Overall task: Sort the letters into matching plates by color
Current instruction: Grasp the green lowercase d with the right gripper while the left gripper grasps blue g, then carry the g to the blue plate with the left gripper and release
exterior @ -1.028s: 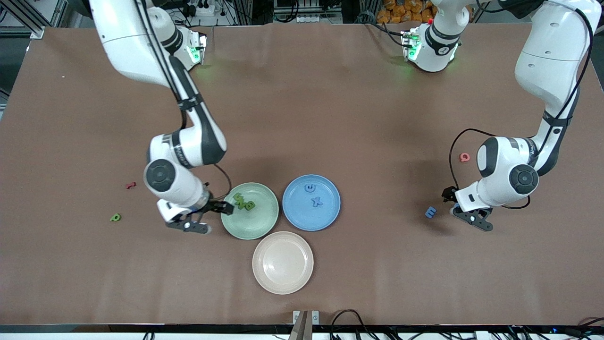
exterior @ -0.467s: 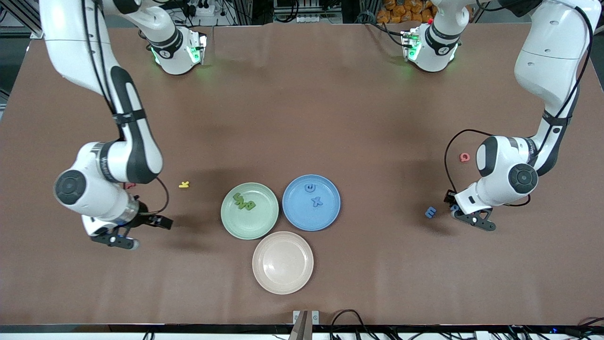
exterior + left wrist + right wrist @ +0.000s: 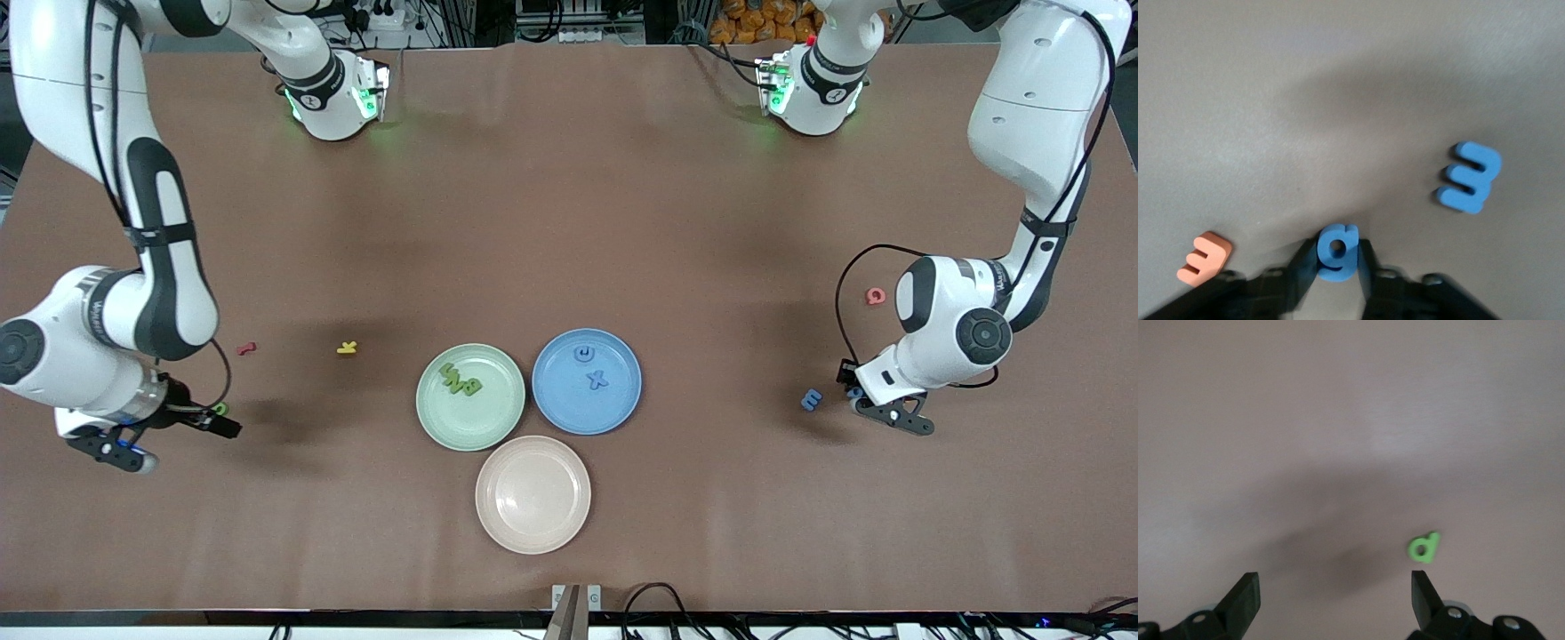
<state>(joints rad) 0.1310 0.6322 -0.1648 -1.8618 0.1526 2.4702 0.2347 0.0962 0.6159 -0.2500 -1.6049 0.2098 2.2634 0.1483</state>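
Observation:
My left gripper [image 3: 1337,252] is shut on a small blue letter g [image 3: 1338,248], low at the table near the left arm's end [image 3: 861,394]. Close by lie another blue letter [image 3: 1469,177] [image 3: 811,399] and an orange letter [image 3: 1203,258]. My right gripper [image 3: 1335,600] [image 3: 169,438] hangs open and empty at the right arm's end, with a green letter [image 3: 1424,547] [image 3: 219,409] just past one fingertip. The green plate [image 3: 493,418] holds green letters [image 3: 460,380]. The blue plate [image 3: 556,404] holds two blue letters [image 3: 598,380]. The beige plate [image 3: 532,494] is bare.
A red letter [image 3: 246,348] and a yellow letter [image 3: 347,348] lie between the right gripper and the green plate. A red-orange letter [image 3: 877,296] lies beside the left arm's wrist. The three plates cluster mid-table, the beige one nearest the front camera.
The right arm swung away from the green plate to its own end of the table and now hangs over the green letter. The left gripper closed on the blue g.

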